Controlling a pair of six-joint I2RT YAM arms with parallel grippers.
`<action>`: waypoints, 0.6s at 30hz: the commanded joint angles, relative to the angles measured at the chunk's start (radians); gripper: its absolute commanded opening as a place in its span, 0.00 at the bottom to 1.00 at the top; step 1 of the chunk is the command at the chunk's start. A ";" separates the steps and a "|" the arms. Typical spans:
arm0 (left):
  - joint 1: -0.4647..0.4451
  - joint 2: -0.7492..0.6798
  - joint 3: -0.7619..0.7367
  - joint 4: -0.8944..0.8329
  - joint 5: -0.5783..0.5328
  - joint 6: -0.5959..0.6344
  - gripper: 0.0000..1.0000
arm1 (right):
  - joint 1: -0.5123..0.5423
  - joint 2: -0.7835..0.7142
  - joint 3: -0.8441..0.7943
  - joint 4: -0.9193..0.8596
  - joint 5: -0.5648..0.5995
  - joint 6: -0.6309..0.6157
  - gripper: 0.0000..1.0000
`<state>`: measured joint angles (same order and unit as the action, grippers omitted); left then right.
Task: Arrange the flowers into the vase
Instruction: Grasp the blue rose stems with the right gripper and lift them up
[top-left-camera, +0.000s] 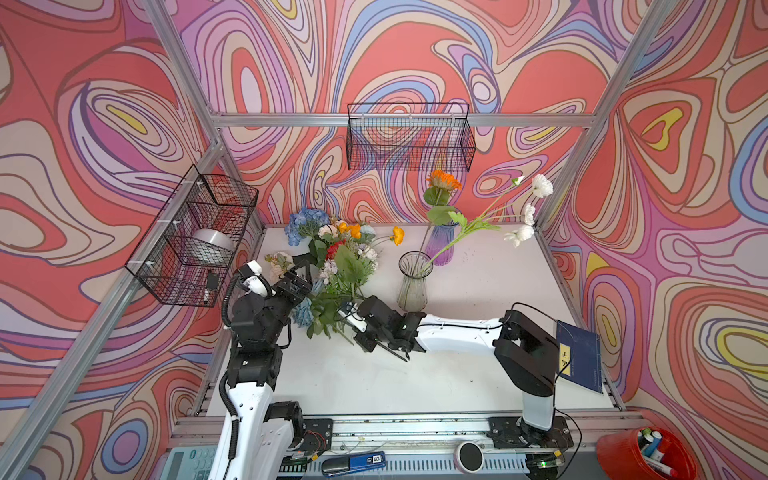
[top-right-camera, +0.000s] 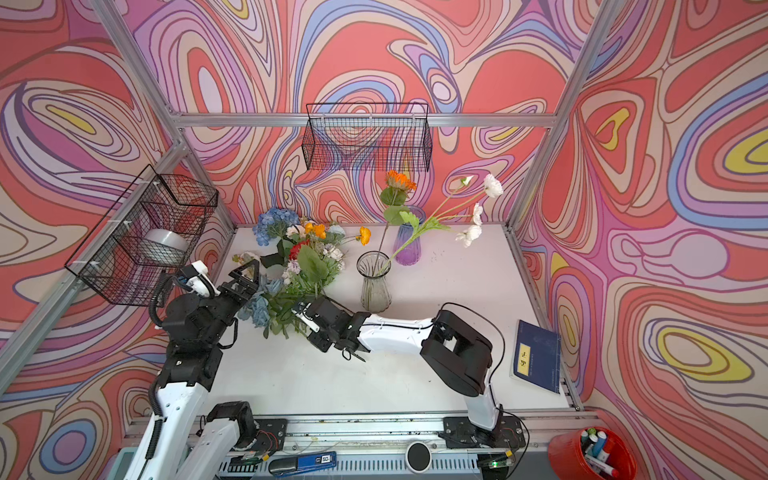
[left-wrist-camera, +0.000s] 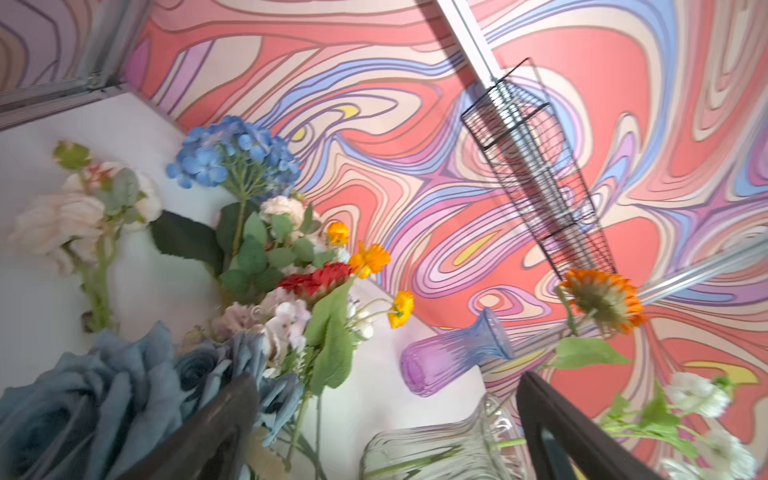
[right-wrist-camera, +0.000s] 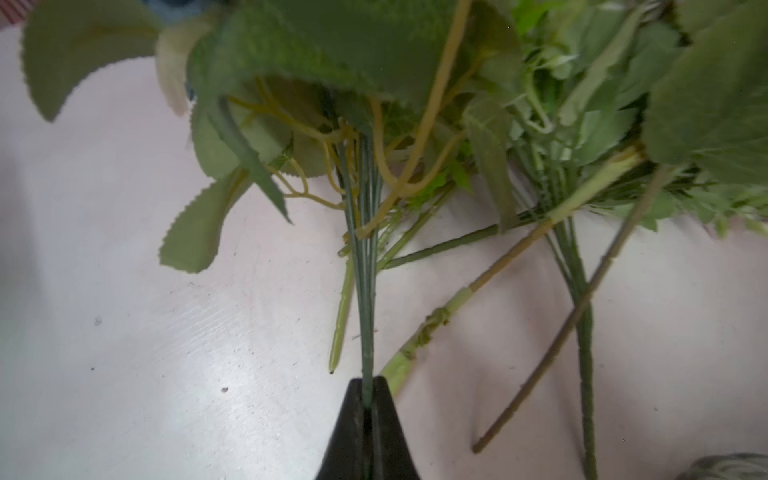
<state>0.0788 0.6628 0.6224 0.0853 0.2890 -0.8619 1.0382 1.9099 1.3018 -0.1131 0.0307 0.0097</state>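
Two arms work over the white table (top-left-camera: 374, 382). Two vases stand toward the back: a clear vase (top-left-camera: 413, 282) and, just behind it, a purple vase (top-left-camera: 442, 245). The clear one holds two stems, an orange flower (top-left-camera: 444, 180) standing tall and a white spray (top-left-camera: 536, 199) with at least three heads leaning out to the right.

The rest of the flowers (top-left-camera: 336, 262) lie in one heap on the table's back left, just left of the clear vase. From here I count one blue hydrangea (top-left-camera: 305, 222), three small orange blooms (top-left-camera: 355, 230), one red head, and pale pink and lilac ones among the leaves.

The right gripper (right-wrist-camera: 367, 388) lies low at the foot of the heap, its fingers clenched on one thin dark green stem (right-wrist-camera: 365, 291); at least four other stem ends lie loose beside it on the table. The left gripper (top-right-camera: 248, 277) hovers at the heap's left edge with its fingers spread wide, holding nothing.

Two wire baskets (top-left-camera: 409, 137) hang on the walls, one at the back and one on the left. One blue book (top-left-camera: 579, 357) lies at the right edge.
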 joint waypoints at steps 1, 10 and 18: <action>0.006 -0.039 0.033 0.007 0.054 -0.042 1.00 | -0.049 -0.076 -0.012 0.126 -0.072 0.116 0.00; 0.006 -0.162 0.025 0.059 0.009 -0.103 1.00 | -0.137 -0.214 0.025 0.252 -0.069 0.174 0.00; 0.006 -0.098 -0.086 0.327 0.165 -0.194 1.00 | -0.171 -0.274 0.137 0.333 -0.009 0.023 0.00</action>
<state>0.0788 0.5236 0.5835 0.2596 0.3634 -0.9901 0.8768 1.6707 1.3735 0.1436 -0.0071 0.1070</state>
